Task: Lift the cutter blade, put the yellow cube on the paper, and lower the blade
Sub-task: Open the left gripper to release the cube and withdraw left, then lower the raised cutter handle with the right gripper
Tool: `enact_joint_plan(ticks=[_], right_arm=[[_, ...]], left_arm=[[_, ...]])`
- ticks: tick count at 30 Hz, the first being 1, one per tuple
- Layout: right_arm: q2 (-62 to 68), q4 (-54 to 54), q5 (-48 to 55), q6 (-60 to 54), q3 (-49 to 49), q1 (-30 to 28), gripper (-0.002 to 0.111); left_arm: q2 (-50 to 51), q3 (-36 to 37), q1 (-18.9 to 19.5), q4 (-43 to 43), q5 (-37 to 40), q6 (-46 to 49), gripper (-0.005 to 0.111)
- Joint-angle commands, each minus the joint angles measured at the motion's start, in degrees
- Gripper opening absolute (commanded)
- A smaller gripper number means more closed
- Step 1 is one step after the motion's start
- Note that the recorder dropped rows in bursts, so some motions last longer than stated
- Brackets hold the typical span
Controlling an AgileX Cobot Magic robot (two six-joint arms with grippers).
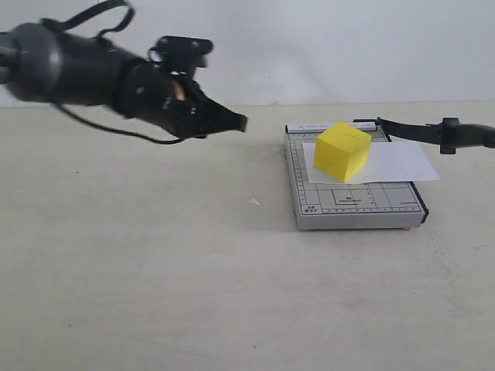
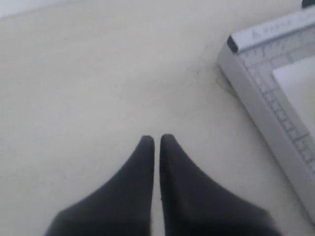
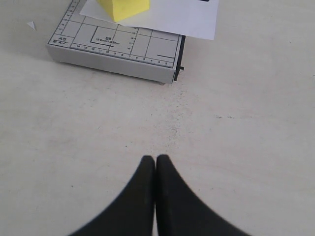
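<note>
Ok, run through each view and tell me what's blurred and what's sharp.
Exterior view: the left arm is smeared, the yellow cube crisp. Left wrist view: soft all over, print on the cutter board unreadable. Right wrist view: sharpest, board markings legible, the shut right pincer a dark featureless shape.

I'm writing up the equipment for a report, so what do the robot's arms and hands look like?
The left arm is glossy black with thick rounded segments, thin black cables looping around it and a small orange spot near the wrist. The left hand and right hand each have two matte black fingers tapering to blunt points.
</note>
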Motion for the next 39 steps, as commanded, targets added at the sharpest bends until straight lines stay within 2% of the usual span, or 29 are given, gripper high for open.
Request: enact_joint_plan(ticks=[1, 3, 5, 6, 8, 9, 11, 14, 18, 26, 29, 32, 35, 37, 39], right_arm=[[0.26, 0.21, -0.38, -0.17, -0.18, -0.07, 0.0], [0.26, 0.21, -0.49, -0.17, -0.18, -0.07, 0.0], [0.26, 0.21, -0.49, -0.17, -0.18, -0.07, 0.0], [0.26, 0.21, -0.68, -0.17, -0.18, -0.07, 0.0], [0.26, 0.21, -1.08, -0.17, -0.18, -0.07, 0.0], [0.26, 0.21, -1.2, -0.17, -0.18, -0.07, 0.0], [0.26, 0.21, -1.2, -0.17, -0.18, -0.07, 0.0], [0.26, -0.2, -1.18, -0.17, -0.18, -0.07, 0.0], [0.26, -0.21, -0.69, -0.17, -0.18, -0.07, 0.0], [0.26, -0.21, -1.05, -0.17, -0.18, -0.07, 0.0], [0.26, -0.21, -1.16, -0.17, -0.18, -0.07, 0.0], [0.26, -0.21, -1.16, -0.17, -0.18, -0.07, 0.0], [0.26, -0.21, -1.16, -0.17, -0.18, -0.07, 0.0], [0.26, -0.21, -1.03, -0.17, -0.18, -0.07, 0.0], [0.26, -0.09, -1.14, -0.17, -0.18, -0.07, 0.0]], left_arm=[[-14.98, 24.72, 10.01, -6.29, -33.94, 1.89, 0.004], [-18.91, 32.37, 16.14, -22.07, -45.05, 13.0, 0.004], [-21.42, 37.86, 23.19, -35.92, -52.56, 24.26, 0.004], [-22.39, 39.79, 26.11, -37.88, -53.69, 28.68, 0.004], [-25.56, 43.05, 32.89, -34.6, -51.34, 34.12, 0.004], [-27.06, 44.27, 35.28, -32.09, -49.79, 34.08, 0.004], [-30.49, 46.92, 37.69, -28.85, -49.66, 24.89, 0.004], [-35.9, 49.72, 38.16, -20.53, -53.98, 19.96, 0.004], [-49.19, 50.77, 38.16, -18.48, -53.25, 18.53, 0.004], [-80.44, 51.64, 38.16, -18.59, -26.75, 26.68, 0.004], [-88.43, 54.41, 38.16, -23.98, -20.77, 31.05, 0.004], [-92.89, 59.09, 38.16, -29.49, -13.61, 34.7, 0.004], [-93.99, 65.6, 38.16, -29.81, -7.22, 35.27, 0.004], [-93.87, 72.72, 38.16, -29.81, -5.78, 33.96, 0.004], [-93.87, 75.71, 38.16, -29.81, -7.82, 30.81, 0.004]])
